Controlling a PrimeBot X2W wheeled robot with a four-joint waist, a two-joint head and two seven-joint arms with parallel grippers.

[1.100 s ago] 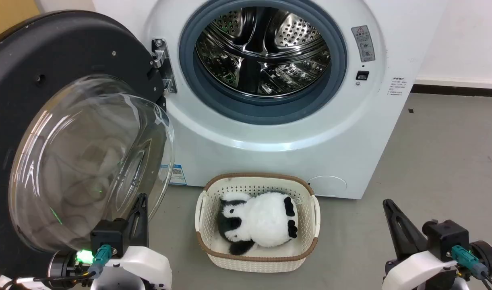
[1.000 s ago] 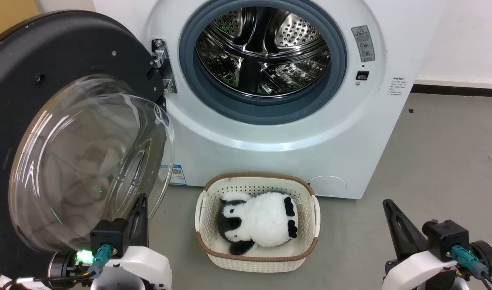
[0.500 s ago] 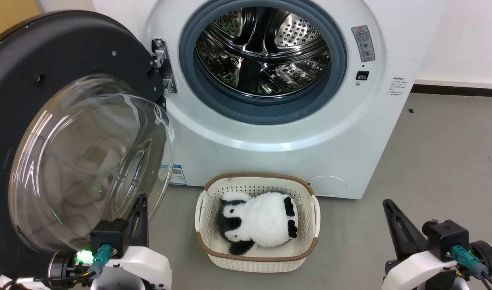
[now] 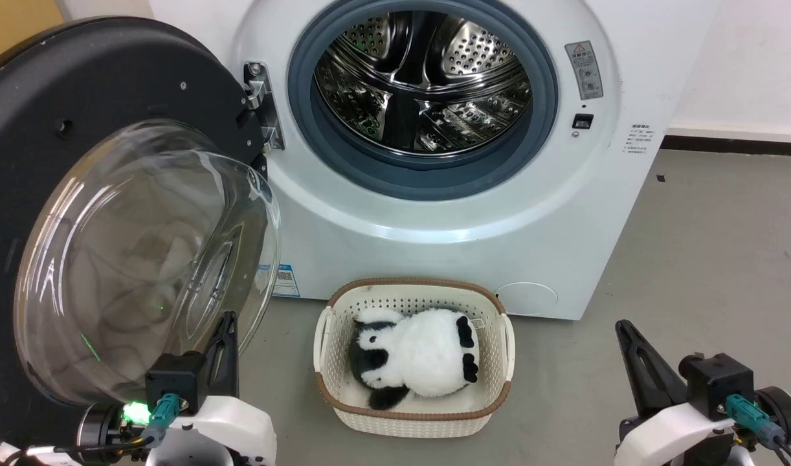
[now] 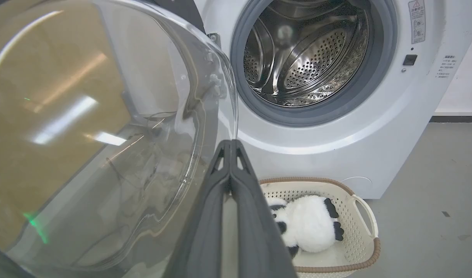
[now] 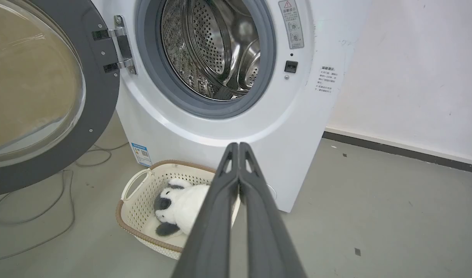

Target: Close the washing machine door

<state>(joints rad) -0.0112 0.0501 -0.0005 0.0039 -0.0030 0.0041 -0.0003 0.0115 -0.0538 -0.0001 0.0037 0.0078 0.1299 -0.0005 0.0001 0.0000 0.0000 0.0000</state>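
The washing machine (image 4: pixel 434 213) stands ahead, its steel drum (image 4: pixel 421 84) exposed inside the grey gasket. The washing machine door (image 4: pixel 78 77) hangs wide open on the left, its glass bowl (image 4: pixel 143 259) bulging toward me; the bowl (image 5: pixel 104 135) fills the left of the left wrist view, and the door (image 6: pixel 101 96) shows at the left of the right wrist view. My left gripper (image 4: pixel 227 318) is shut, low beside the bowl's lower edge, its tips (image 5: pixel 230 142) pressed together. My right gripper (image 4: pixel 622 325) is shut at lower right over bare floor, tips (image 6: pixel 236 144) together.
A cream basket (image 4: pixel 499 336) holding a black-and-white plush panda (image 4: pixel 421 356) sits on the grey floor in front of the machine, between my arms. A cable (image 6: pixel 35 208) loops on the floor under the door. A white wall (image 6: pixel 413 77) rises on the right.
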